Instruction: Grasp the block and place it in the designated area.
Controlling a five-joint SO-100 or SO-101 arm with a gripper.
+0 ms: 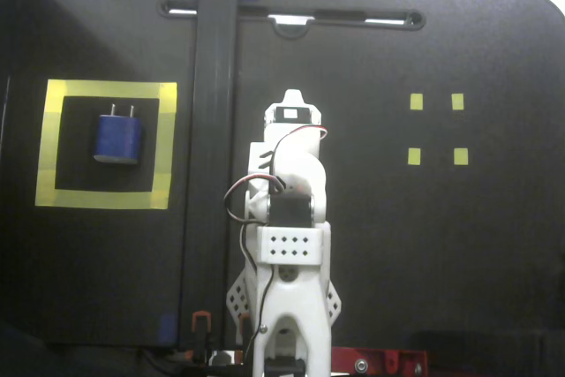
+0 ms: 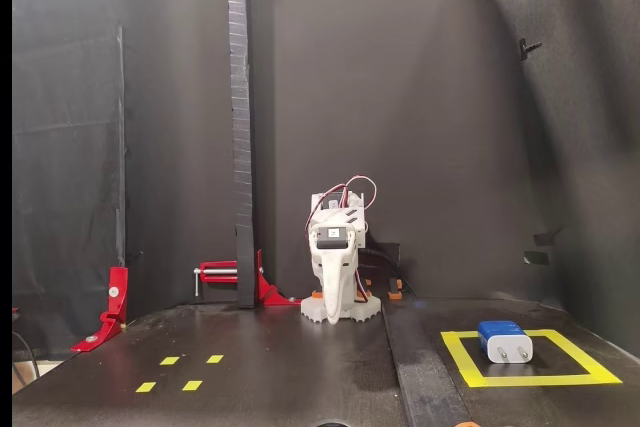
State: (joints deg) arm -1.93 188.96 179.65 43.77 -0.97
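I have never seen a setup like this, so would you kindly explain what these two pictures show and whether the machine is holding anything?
The white machine is a small robot arm, folded up at rest on a black table. One fixed view looks straight down on it; the other looks at it level from the table's far end, so sides appear swapped. Its gripper hangs down near its base and holds nothing; whether it is open I cannot tell. A dark-blue block with two pale prongs lies inside the designated area, a square of yellow tape. Four small yellow tape squares mark the other side. A black post stands beside the arm.
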